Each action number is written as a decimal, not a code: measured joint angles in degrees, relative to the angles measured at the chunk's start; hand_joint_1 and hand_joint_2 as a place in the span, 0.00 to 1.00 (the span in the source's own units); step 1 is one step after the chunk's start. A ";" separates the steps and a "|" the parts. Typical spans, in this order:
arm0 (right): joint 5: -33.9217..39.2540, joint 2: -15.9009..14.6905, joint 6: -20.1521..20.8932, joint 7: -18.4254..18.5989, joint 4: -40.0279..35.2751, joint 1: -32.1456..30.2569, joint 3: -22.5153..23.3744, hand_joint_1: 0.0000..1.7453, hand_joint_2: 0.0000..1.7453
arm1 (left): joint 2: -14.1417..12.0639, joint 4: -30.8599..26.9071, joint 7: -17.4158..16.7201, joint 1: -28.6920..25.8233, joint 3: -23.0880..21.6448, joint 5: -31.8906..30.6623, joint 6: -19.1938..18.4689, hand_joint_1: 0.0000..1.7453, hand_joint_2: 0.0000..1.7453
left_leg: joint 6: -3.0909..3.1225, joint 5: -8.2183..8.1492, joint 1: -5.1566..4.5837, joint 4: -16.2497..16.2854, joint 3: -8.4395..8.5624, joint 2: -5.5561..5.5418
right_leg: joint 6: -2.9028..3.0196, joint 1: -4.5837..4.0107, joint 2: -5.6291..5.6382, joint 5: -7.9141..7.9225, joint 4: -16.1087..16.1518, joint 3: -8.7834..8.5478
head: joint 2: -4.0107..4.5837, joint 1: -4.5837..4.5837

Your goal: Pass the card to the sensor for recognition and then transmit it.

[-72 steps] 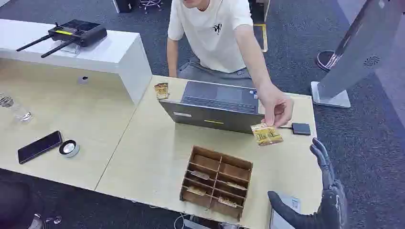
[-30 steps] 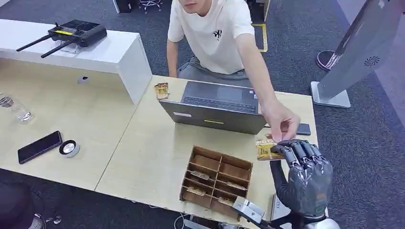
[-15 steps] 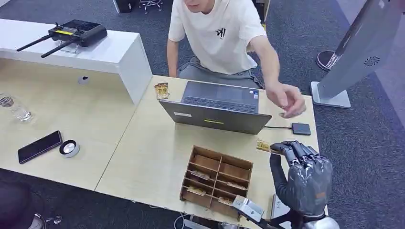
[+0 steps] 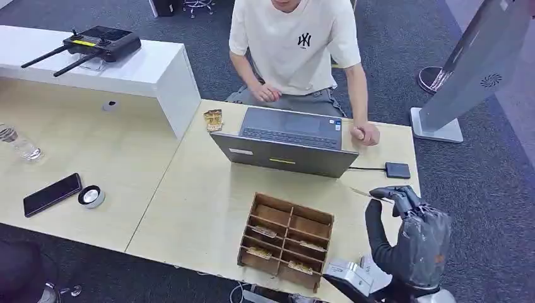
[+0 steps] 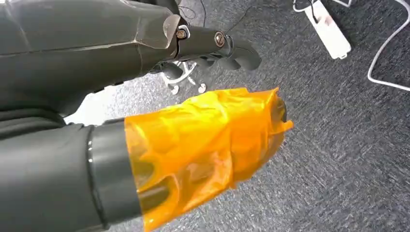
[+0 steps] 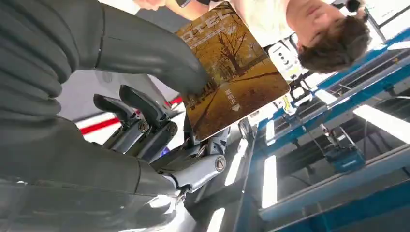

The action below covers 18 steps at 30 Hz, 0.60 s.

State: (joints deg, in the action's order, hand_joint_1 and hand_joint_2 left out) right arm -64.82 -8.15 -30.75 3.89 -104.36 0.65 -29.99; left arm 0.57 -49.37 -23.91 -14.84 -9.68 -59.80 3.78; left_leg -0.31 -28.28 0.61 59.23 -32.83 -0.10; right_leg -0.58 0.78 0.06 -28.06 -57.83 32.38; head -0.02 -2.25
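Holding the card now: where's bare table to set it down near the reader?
Right hand holds the card. Bare table lies between laptop and wooden organizer, and left of both. By the black reader it is tight: cable, table edge, the person's hand.

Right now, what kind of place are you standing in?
Probably a mock hotel reception desk in an office or lab: a pale wooden counter, an open grey laptop, a wooden compartment tray of cards, grey carpet.

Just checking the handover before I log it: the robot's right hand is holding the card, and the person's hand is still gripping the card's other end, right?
Not quite. The right hand does hold the card, but the person's hand is off it, resting on the table beside the laptop, as the head view shows.
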 joint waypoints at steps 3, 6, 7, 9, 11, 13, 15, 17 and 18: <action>6.93 0.00 -1.78 -1.38 -2.68 -2.53 1.80 1.00 1.00 | -0.09 -1.16 -0.13 -0.97 -0.09 1.05 0.20 0.00 0.00 | 0.00 0.00 0.00 0.00 -0.01 -0.01 | 0.00 0.00 0.00 -0.01 0.00 0.00 | 0.00 0.00; 10.58 0.00 -2.52 -2.36 -4.40 -4.47 3.41 1.00 1.00 | -0.09 -1.58 -0.26 -1.43 -0.09 1.40 0.37 0.00 0.00 | 0.01 -0.01 0.00 0.00 -0.02 -0.01 | 0.00 0.00 0.00 -0.01 0.00 0.01 | 0.00 0.00; 10.90 0.00 -2.54 -2.45 -4.80 -4.89 3.83 1.00 1.00 | -0.11 -1.69 -0.31 -1.60 -0.09 1.42 0.39 0.00 0.00 | 0.01 -0.01 0.00 0.00 -0.01 0.00 | 0.00 0.00 0.00 -0.01 0.00 0.01 | 0.00 -0.02; 11.25 0.02 -2.59 -2.52 -5.47 -5.48 4.46 1.00 1.00 | -0.09 -1.75 -0.57 -1.71 -0.09 1.49 0.46 0.00 0.00 | 0.01 -0.01 0.00 0.00 -0.01 0.00 | 0.00 0.00 0.00 -0.01 0.00 0.01 | 0.00 -0.02; 11.32 0.02 -2.61 -2.54 -5.87 -5.86 4.77 1.00 1.00 | -0.11 -2.01 -0.57 -1.84 -0.09 1.49 0.48 0.00 0.00 | 0.01 -0.01 0.00 0.00 -0.01 0.00 | 0.00 0.00 0.00 0.00 0.00 0.01 | 0.00 -0.02; 12.35 0.02 -2.59 -2.82 -6.08 -6.13 5.03 1.00 1.00 | -0.09 -2.08 -0.59 -1.90 -0.09 1.56 0.50 0.00 0.00 | 0.00 -0.01 0.00 0.00 0.01 0.00 | 0.00 0.00 0.00 0.00 0.00 0.00 | 0.00 0.00; 19.01 0.02 -2.21 -3.45 -6.65 -6.97 5.84 1.00 1.00 | -0.02 -2.12 -0.61 -2.00 -0.07 1.97 0.70 0.00 0.00 | 0.00 0.00 0.00 0.00 0.01 -0.01 | 0.00 0.00 -0.01 -0.01 0.00 -0.01 | 0.00 -0.02; 27.16 0.02 -1.63 -4.20 -7.18 -7.95 6.62 1.00 1.00 | 0.04 -2.15 -0.61 -2.23 0.04 2.06 1.03 0.00 0.00 | 0.00 0.00 0.00 0.00 0.00 -0.01 | 0.00 0.00 -0.01 0.00 0.00 0.00 | 0.00 -0.02; 30.99 0.02 -1.34 -4.70 -7.46 -8.62 7.21 1.00 1.00 | 0.13 -2.15 -0.57 -2.33 0.24 2.06 1.14 0.00 0.00 | 0.00 -0.01 0.00 0.00 0.01 -0.01 | 0.00 0.00 0.00 -0.01 0.00 0.00 | 0.00 -0.02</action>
State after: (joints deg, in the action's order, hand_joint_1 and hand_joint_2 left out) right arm -33.84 -8.13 -32.09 -0.81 -111.82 -7.97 -22.78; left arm 0.70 -51.52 -24.48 -17.18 -9.44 -57.75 4.92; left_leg -0.31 -28.29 0.61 59.23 -32.82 -0.11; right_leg -0.58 0.78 0.06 -28.07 -57.83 32.38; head -0.02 -2.27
